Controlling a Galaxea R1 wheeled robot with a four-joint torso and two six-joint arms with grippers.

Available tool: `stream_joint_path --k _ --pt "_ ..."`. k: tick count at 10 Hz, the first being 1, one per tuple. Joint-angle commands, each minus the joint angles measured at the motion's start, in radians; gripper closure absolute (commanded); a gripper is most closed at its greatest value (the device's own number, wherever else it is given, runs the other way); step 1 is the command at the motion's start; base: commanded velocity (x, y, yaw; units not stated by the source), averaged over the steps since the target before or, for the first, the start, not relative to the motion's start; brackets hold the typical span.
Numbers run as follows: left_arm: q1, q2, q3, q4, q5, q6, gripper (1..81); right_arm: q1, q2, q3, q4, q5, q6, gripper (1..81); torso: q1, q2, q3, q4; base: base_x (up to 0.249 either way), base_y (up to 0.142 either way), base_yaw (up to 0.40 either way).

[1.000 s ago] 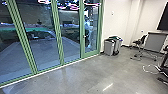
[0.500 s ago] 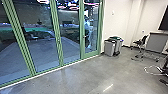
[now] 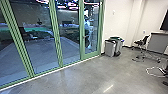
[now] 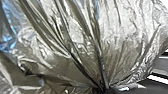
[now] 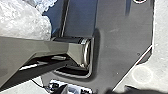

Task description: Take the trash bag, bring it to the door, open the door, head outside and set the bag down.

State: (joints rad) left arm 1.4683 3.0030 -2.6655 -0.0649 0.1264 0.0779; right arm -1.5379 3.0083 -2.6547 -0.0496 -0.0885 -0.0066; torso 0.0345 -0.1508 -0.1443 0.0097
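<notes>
In the left wrist view we see the trash bag [image 4: 125, 32], its folds drawn together tightly. Of both jaws, we cannot tell how open they are or what they hold. Ahead, the door [image 3: 90, 53] is closed, near grey bins [image 3: 109, 49].

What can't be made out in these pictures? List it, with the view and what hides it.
- Contents of the trash bag, left wrist view: hidden by creased, shiny film.
- Its full outline, left wrist view: cut off by the edges.
- Whether the person behind the glass door holds anything, head view: too small and blurred.
- Far side of the dark panel, head view: cut off by the right edge.
</notes>
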Motion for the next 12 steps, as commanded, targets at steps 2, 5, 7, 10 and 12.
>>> stream_joint_path --k 2,5,7,10,12 --pt "-0.053 0.002 0.006 0.011 0.067 0.005 81.1 0.041 0.007 0.006 -0.003 -0.06 -0.003 1.0 0.0 0.0 0.0 0.0 0.144 0.0 0.0" --pt "-0.053 0.005 0.006 0.014 0.067 0.005 81.1 0.043 0.007 0.006 -0.003 -0.06 -0.003 1.0 0.0 0.0 0.0 0.0 0.143 0.0 0.0" --pt "-0.053 0.007 0.006 0.02 0.067 0.005 81.1 0.047 0.011 0.006 -0.004 -0.062 -0.003 1.0 0.0 0.0 0.0 0.0 0.143 0.0 0.0" --pt "-0.053 0.01 0.006 0.022 0.067 0.005 81.1 0.044 0.011 0.004 -0.004 -0.06 -0.003 1.0 0.0 0.001 0.0 0.0 0.144 0.0 0.0" --pt "-0.053 0.013 0.006 0.022 0.067 0.005 81.1 0.043 0.011 0.001 -0.004 -0.06 -0.003 1.0 0.0 0.001 0.0 0.0 0.143 0.0 0.0"
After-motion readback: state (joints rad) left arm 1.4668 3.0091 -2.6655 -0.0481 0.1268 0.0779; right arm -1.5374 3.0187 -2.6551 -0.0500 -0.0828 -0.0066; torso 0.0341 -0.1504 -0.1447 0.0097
